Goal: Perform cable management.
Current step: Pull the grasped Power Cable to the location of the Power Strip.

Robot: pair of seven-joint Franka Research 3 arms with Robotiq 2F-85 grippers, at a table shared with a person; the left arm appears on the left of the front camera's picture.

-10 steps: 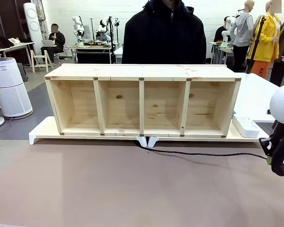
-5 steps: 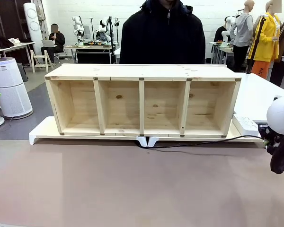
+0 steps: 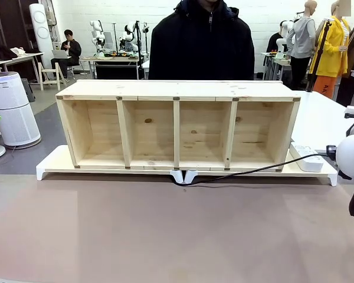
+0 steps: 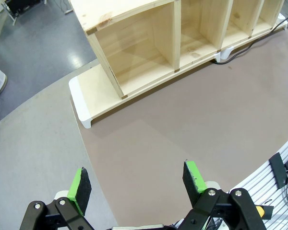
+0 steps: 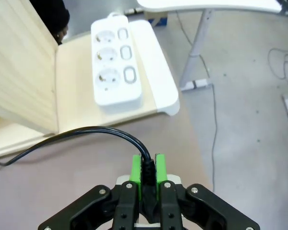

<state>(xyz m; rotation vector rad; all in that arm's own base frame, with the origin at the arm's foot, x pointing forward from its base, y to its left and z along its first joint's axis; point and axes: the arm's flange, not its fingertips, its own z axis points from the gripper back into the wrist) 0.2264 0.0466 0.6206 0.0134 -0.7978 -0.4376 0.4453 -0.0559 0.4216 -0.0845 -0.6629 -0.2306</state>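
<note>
Spanning the brown tabletop [image 3: 165, 236] beside grey floor [image 3: 47, 127], the cable [image 3: 253, 171] runs slack.

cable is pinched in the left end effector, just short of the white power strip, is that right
Not the left: the cable is pinched in the right end effector, just short of the white power strip. The right wrist view shows it; the left end effector is open, holding nothing.

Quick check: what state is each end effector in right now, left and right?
Left end effector: open, holding nothing.
Right end effector: closed, holding the cable.
</note>
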